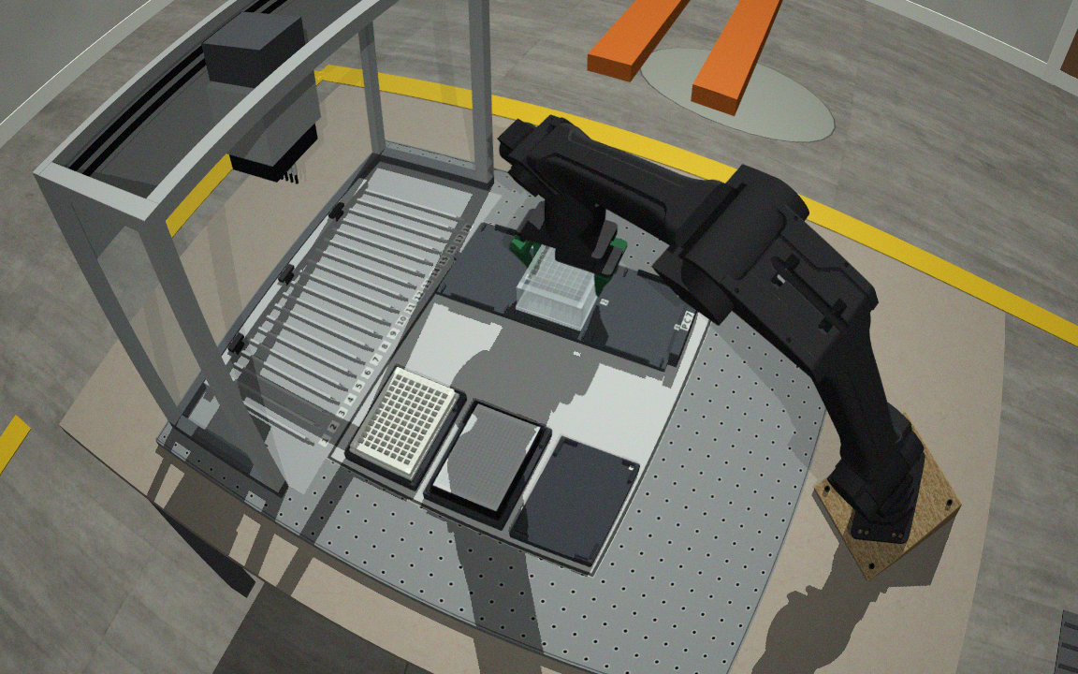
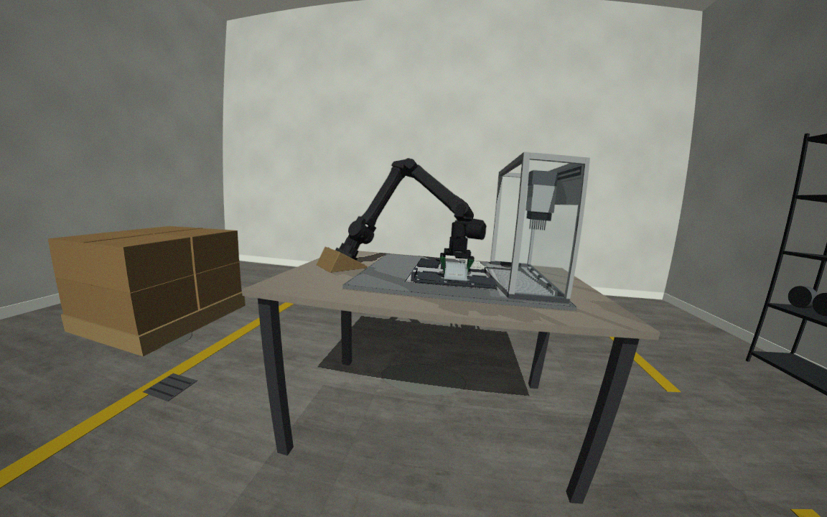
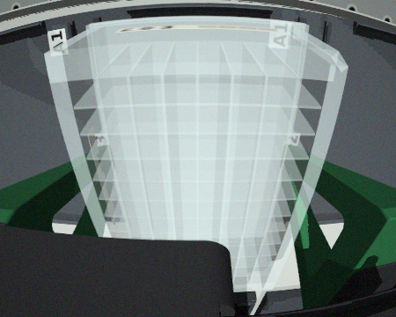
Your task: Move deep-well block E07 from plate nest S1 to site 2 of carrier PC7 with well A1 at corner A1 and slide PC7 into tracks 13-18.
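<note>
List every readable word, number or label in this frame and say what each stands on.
"A1", twice: small white tags and on the carrier, seen through the deep-well block held in the gripper.
"2": small mark on the carrier.
Track numbers along the apron edge: "3" to "11" partly legible, the rest too small.
White tag at the carrier's end: too small to read.
</note>
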Robot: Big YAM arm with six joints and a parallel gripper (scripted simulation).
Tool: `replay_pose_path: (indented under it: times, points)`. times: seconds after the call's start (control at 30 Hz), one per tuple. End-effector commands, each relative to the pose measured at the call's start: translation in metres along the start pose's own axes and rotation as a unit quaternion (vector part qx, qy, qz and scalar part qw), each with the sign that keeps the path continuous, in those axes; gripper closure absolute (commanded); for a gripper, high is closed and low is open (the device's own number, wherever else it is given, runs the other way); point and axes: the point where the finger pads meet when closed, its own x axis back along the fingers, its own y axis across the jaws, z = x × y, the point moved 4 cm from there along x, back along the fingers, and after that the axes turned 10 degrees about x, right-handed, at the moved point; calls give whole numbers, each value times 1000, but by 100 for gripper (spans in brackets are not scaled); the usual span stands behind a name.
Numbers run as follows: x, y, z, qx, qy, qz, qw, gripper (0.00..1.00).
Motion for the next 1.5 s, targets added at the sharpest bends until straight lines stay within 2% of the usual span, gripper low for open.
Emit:
replay_pose_path:
  times: [0.0,0.47,0.5,0.57,0.97,1.47]
  points:
    - [2,10,4,6,-7,-7,1000,100]
    - [-7,5,3,2,-1,0,1000,100]
    - [0,15,0,8,-8,-10,1000,100]
    - [1,17,1,9,-10,-12,1000,100]
    - [-9,7,2,3,-3,-2,1000,100]
    - [-11,6,3,3,-3,-2,1000,100]
